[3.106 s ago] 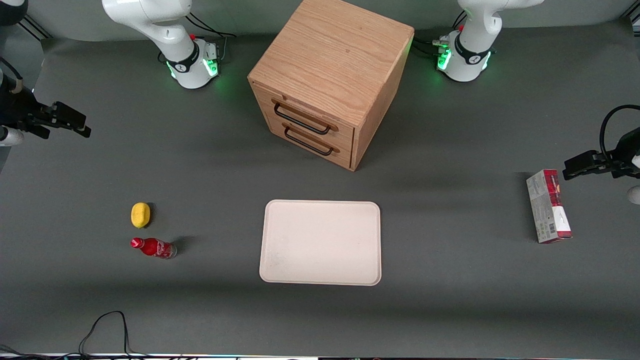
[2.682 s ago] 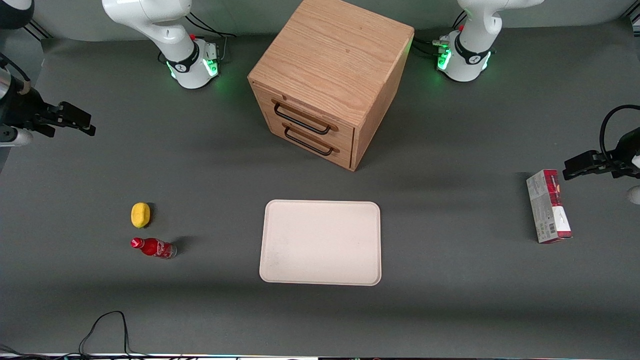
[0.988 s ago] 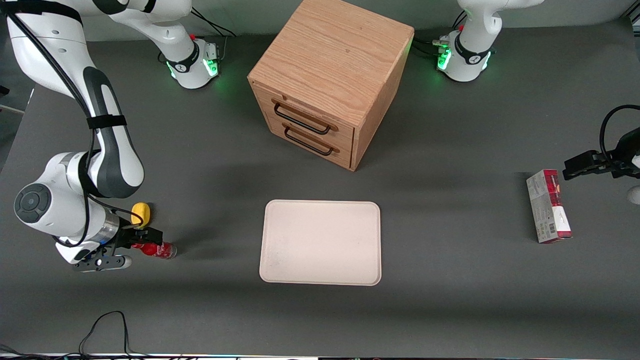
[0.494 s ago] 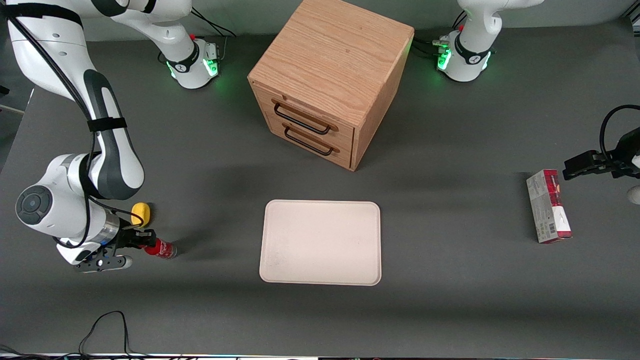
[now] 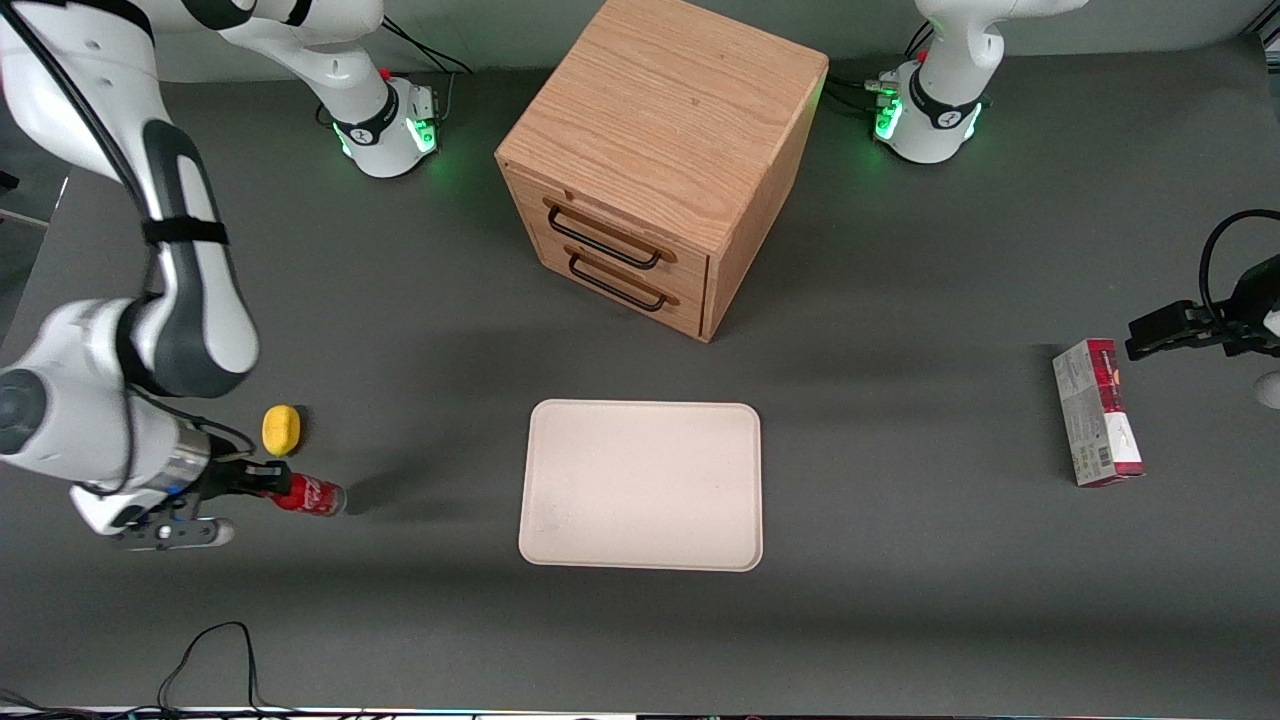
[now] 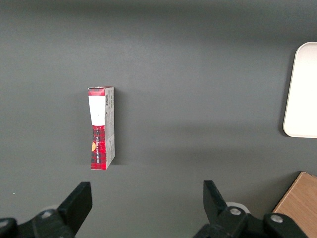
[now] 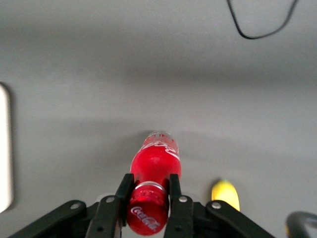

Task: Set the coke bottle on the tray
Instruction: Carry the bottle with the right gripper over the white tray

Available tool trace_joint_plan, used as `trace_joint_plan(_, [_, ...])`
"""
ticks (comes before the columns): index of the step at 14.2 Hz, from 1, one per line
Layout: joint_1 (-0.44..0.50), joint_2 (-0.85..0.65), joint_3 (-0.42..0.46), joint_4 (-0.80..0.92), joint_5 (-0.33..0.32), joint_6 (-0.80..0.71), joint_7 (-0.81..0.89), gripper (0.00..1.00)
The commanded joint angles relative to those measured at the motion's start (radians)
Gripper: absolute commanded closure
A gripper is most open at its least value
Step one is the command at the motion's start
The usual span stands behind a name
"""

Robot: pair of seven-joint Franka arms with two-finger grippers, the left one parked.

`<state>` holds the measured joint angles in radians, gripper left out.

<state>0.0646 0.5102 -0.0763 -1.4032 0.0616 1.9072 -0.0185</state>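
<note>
The coke bottle (image 5: pixel 310 496) is upright near the working arm's end of the table, red cap up and clear base down. My right gripper (image 5: pixel 264 481) is shut on its cap end. In the right wrist view the two black fingers (image 7: pixel 124 191) press on either side of the red cap, with the gripper (image 7: pixel 148 192) around it and the bottle (image 7: pixel 155 159) pointing away. The cream-white tray (image 5: pixel 640 485) lies flat mid-table, well apart from the bottle, and its edge shows in the right wrist view (image 7: pixel 4 148).
A yellow lemon-like lump (image 5: pixel 281 429) sits just beside the gripper, farther from the front camera, and shows in the right wrist view (image 7: pixel 225 194). A wooden drawer cabinet (image 5: pixel 660 150) stands farther back. A red-and-grey carton (image 5: pixel 1097 412) lies toward the parked arm's end. A black cable (image 5: pixel 215 650) loops at the front edge.
My right arm came in from the table's end down to the bottle and closed on its cap end. In the last half second arm and bottle shifted slightly away from the tray.
</note>
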Motion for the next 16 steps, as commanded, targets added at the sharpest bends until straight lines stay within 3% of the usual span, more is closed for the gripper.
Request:
trace_joint_plan(1, [-0.002, -0.01, 0.006, 0.258, 0.017, -0.297, 0.104, 1.0])
trace_joint_plan(3, [-0.002, -0.001, 0.027, 0.396, 0.018, -0.449, 0.182, 1.0])
trace_joint_plan(6, [-0.006, 0.001, 0.177, 0.46, -0.017, -0.513, 0.383, 1.0])
trace_joint_plan(8, [-0.008, 0.03, 0.348, 0.463, -0.103, -0.479, 0.545, 1.0])
trace_joint_plan(11, [-0.002, 0.117, 0.537, 0.461, -0.254, -0.334, 0.799, 1.0])
trace_joint_plan(13, [0.012, 0.169, 0.59, 0.457, -0.343, -0.281, 0.83, 1.0])
trace_joint_plan(16, [0.052, 0.253, 0.59, 0.441, -0.379, -0.142, 0.888, 1.0])
